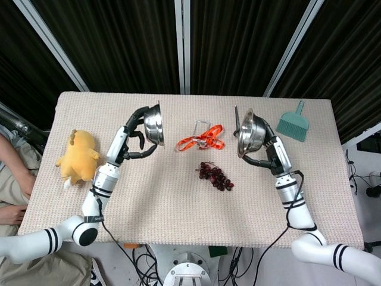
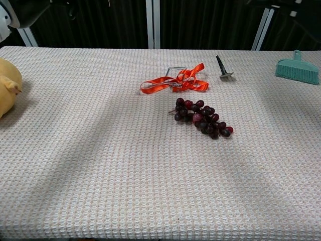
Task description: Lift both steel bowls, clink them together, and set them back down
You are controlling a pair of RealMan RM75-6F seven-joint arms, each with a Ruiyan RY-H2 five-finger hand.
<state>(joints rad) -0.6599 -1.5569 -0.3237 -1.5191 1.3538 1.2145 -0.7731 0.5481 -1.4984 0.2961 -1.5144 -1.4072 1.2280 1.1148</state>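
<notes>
In the head view, both steel bowls are up in the air above the table. My left hand (image 1: 136,136) grips one steel bowl (image 1: 154,124) by its rim, tipped on its side with the opening facing right. My right hand (image 1: 268,152) holds the other steel bowl (image 1: 249,132), also tilted, its opening facing left. A wide gap lies between the two bowls, over the orange ribbon. The chest view shows neither bowl nor hand, only dark bits of my arms at the top left and top right corners.
On the beige mat (image 1: 178,202) lie an orange ribbon (image 1: 201,140), a bunch of dark grapes (image 1: 215,176), a metal tool (image 1: 237,122), a teal brush (image 1: 293,124) and a yellow plush toy (image 1: 77,156). A person's arm shows at the left edge.
</notes>
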